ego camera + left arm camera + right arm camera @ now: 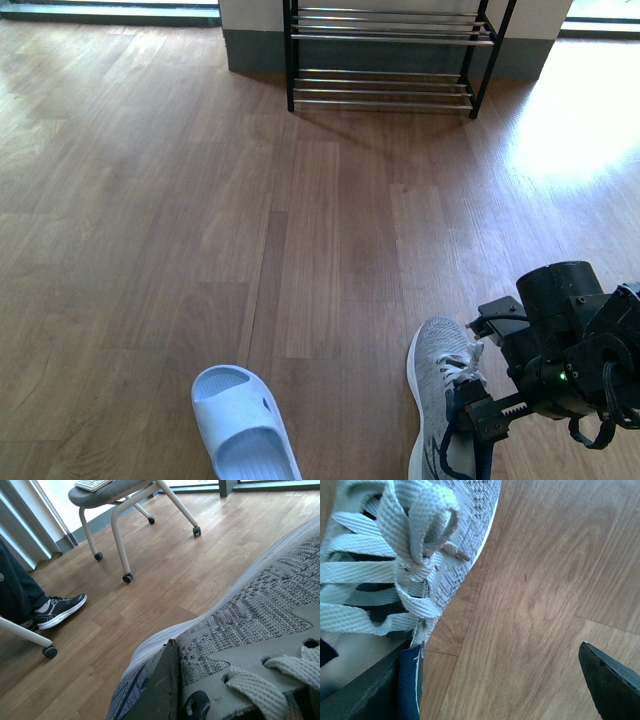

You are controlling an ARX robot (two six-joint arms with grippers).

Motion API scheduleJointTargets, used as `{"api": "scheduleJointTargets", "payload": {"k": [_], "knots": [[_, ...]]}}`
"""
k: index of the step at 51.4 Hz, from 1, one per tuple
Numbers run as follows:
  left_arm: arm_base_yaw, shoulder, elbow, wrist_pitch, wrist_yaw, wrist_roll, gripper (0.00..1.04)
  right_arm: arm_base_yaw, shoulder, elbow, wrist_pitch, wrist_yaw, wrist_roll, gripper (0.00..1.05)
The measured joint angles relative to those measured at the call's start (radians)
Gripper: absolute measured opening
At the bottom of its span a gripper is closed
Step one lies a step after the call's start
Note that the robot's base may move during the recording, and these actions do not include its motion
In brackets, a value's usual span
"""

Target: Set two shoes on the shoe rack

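One grey sneaker [442, 395] lies on the floor at the bottom right of the front view, toe towards the shoe rack [390, 60] far off by the wall. My right gripper [490, 425] is at its middle and stands open [505, 680]. One finger is against the navy collar [410, 685], the other is out over bare floor. A second grey sneaker [260, 610] fills the left wrist view, and my left gripper [200, 700] is shut on its side by the laces. The left arm does not show in the front view.
A pale blue slipper [245, 425] lies left of the sneaker. The left wrist view shows a wheeled chair [125, 510] and a seated person's foot in a black shoe [60, 610]. Wood floor stretches to the rack.
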Motion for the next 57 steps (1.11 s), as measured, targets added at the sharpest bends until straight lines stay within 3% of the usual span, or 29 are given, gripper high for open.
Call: {"api": "scheduleJointTargets", "payload": {"k": [7,17,37,50,57], "knots": [[0.0,0.0,0.0,0.0,0.0,0.0,0.02,-0.049,0.047,0.022,-0.009,0.007,0.04,0.95],[0.0,0.0,0.0,0.0,0.0,0.0,0.02,-0.095,0.063,0.038,-0.007,0.024,0.087,0.72],[0.0,0.0,0.0,0.0,0.0,0.0,0.02,-0.194,-0.002,0.062,-0.081,0.055,0.171,0.02],[0.0,0.0,0.0,0.0,0.0,0.0,0.02,-0.271,-0.198,0.012,0.005,0.075,0.051,0.02],[0.0,0.0,0.0,0.0,0.0,0.0,0.02,-0.278,-0.328,-0.043,0.032,0.026,0.005,0.01]]}}
